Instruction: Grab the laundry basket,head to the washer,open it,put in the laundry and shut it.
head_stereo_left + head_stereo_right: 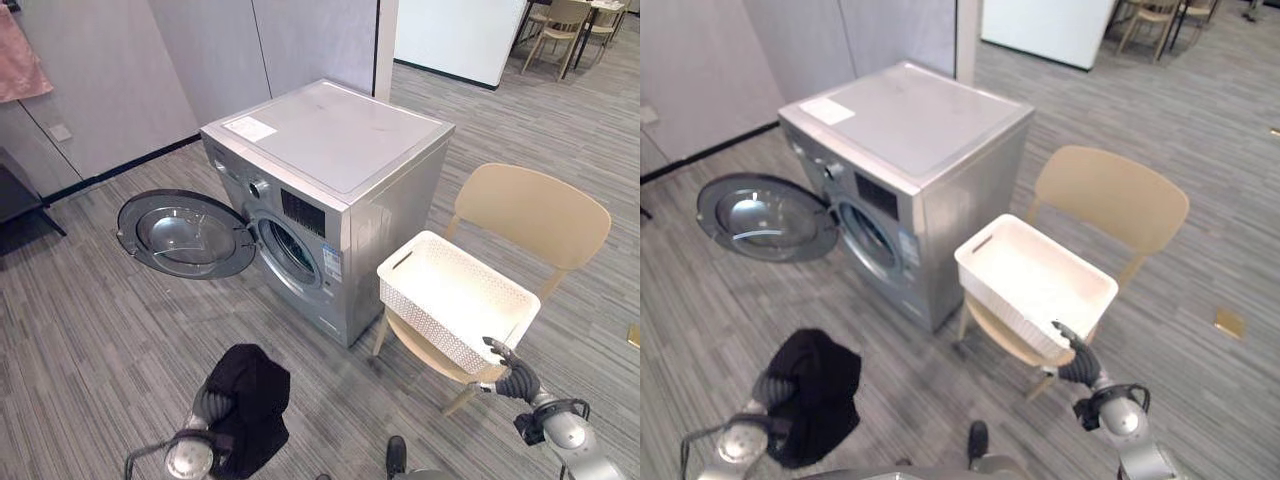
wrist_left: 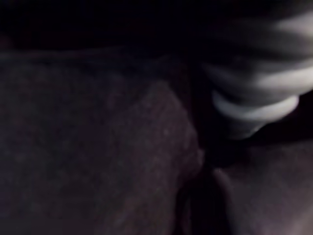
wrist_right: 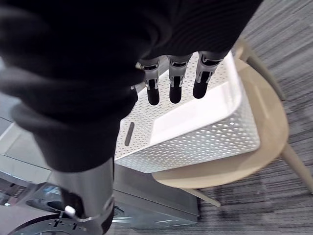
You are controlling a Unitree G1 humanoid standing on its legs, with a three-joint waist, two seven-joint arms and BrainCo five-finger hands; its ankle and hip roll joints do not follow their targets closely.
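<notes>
Laundry (image 1: 250, 405), a black garment, hung bunched over your left hand (image 1: 205, 405), fingers hidden. Washer (image 1: 330, 190) door (image 1: 185, 235) stood open; empty basket (image 1: 455, 295) rested on the chair (image 1: 530, 215), right hand (image 3: 176, 78) relaxed above. Loading step: you next needed the drum (image 1: 288, 250).

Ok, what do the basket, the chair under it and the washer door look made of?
Basket: white, probably plastic, its walls perforated with small holes. Chair: beige moulded seat and back, matte, likely plastic; its legs look wooden. Washer door: a glossy clear bowl, glass or plastic, in a dark ring.
</notes>
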